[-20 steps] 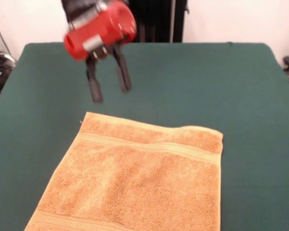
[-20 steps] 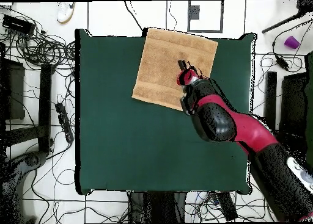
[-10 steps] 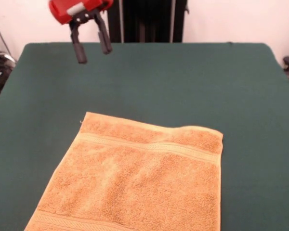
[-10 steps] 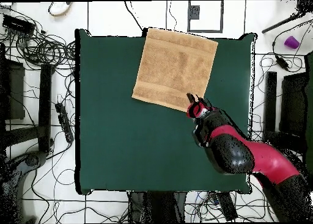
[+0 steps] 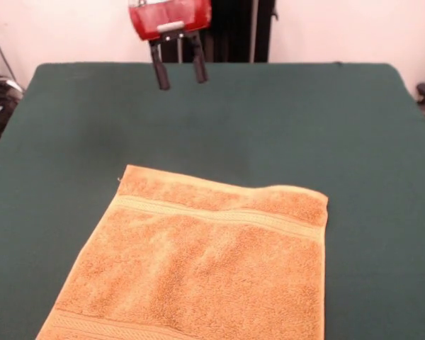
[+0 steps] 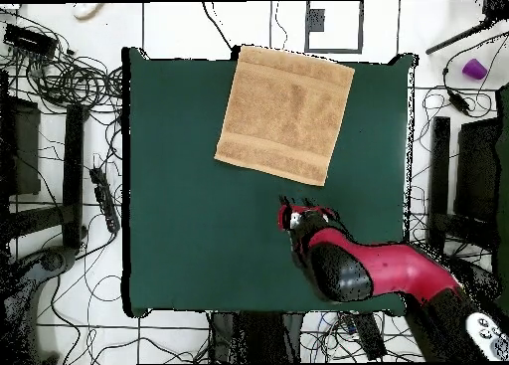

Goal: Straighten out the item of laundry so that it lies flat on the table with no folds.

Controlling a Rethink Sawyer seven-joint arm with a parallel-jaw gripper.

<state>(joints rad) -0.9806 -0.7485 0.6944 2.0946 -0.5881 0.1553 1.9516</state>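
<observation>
Rectangular golden terry towel (image 5: 198, 265) flat on green felt table (image 5: 354, 127), pincer (image 5: 179, 74) released, raised apart

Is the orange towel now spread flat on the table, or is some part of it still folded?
Spread flat. The towel lies as one rectangle on the table, all four corners showing in the overhead view, no folded part. The gripper hangs apart from it.

Towel (image 5: 198, 269) flat on green table (image 5: 368, 127)

no legible text, labels or numbers (anywhere)
</observation>
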